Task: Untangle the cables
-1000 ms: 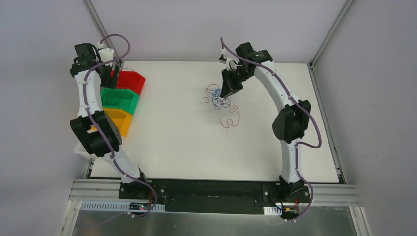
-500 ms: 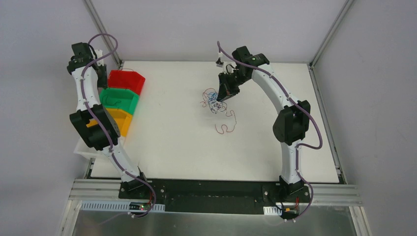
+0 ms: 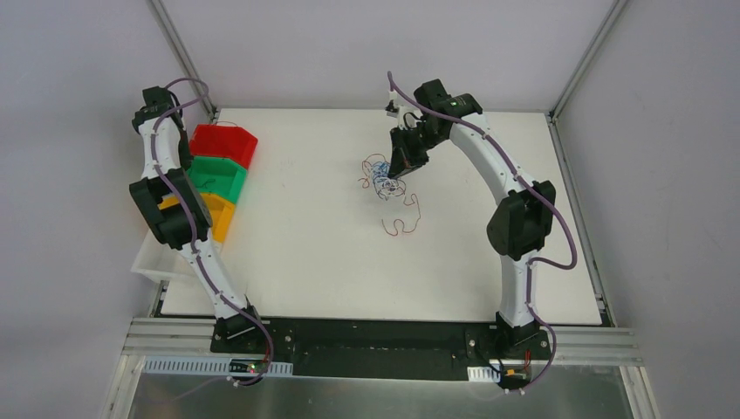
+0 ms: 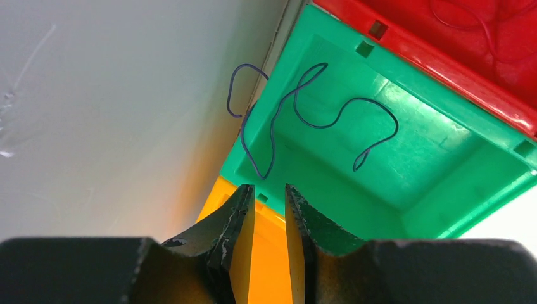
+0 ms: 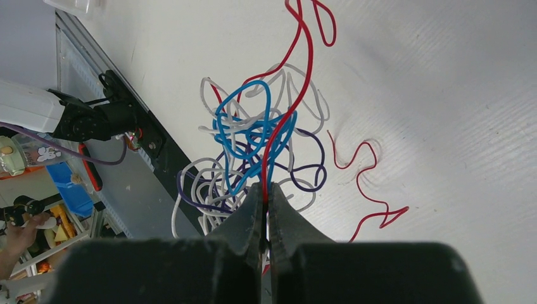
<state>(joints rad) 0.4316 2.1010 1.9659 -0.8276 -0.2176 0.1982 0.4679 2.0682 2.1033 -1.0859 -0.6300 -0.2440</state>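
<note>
A tangle of cables (image 3: 381, 177) hangs from my right gripper above the white table (image 3: 332, 262) at the back centre: blue (image 5: 244, 136), white (image 5: 190, 190), dark purple (image 5: 315, 177) and red (image 5: 303, 69) strands looped together. My right gripper (image 5: 266, 185) is right above the knot (image 3: 397, 173), shut on the red cable, which runs up from between its fingertips. The red cable's free end curls on the table (image 3: 401, 225). My left gripper (image 4: 269, 189) hovers over the bins, jaws a narrow gap apart with nothing between them. A dark blue cable (image 4: 316, 123) lies in the green bin (image 4: 443, 164).
Red (image 3: 225, 142), green (image 3: 214, 177) and yellow (image 3: 214, 218) bins stand in a row along the table's left edge. A thin red cable (image 4: 481, 25) lies in the red bin. Grey walls and metal posts close off the back.
The left arm has drawn back from the red bin toward the green bin, and its jaws have narrowed a lot. The right gripper has shifted the tangle slightly, still holding the red cable.
</note>
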